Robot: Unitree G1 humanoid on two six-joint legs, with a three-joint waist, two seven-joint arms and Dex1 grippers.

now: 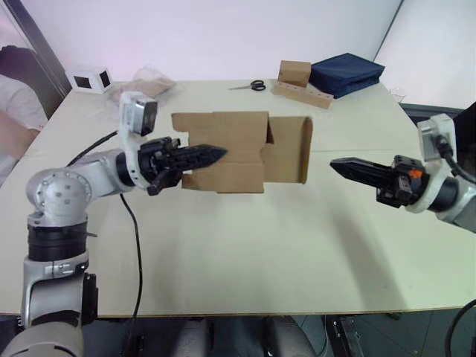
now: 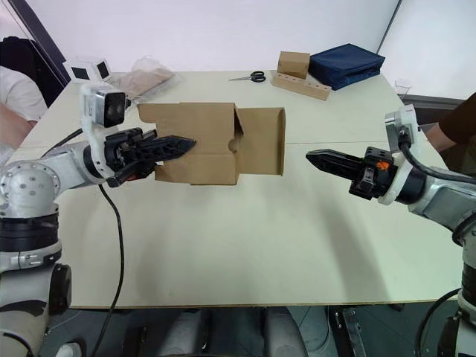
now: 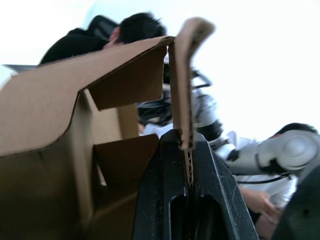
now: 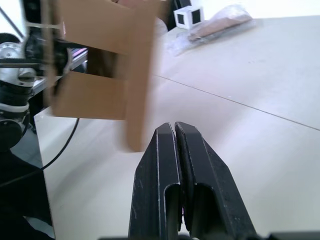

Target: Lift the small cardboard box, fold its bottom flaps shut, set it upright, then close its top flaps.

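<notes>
At my far left, beyond my left arm, a white cube with dark windows (image 1: 91, 79) sits on the surface (image 1: 245, 253), with a crumpled clear bag (image 1: 152, 80) beside it. A person (image 1: 15, 104) sits at that edge.

My left fingers (image 1: 212, 155) are clenched on one wall of the small cardboard box (image 1: 227, 152); in the left wrist view the corrugated edge sits pinched between the two black fingers (image 3: 165, 200). The box hangs in the air above the surface, lying on its side, its flaps loose, and one flap (image 1: 288, 149) stands out at the end away from my left fingers, facing my right arm.

Past the box, at the back of the surface, lie scissors (image 1: 251, 85), a tan carton (image 1: 294, 73) on a holed wooden bar (image 1: 303, 94), and a dark blue bag (image 1: 346, 73).

My right fingers (image 1: 343, 166) are pressed together with nothing between them, pointing toward the box's open flap but apart from it, above the surface.
</notes>
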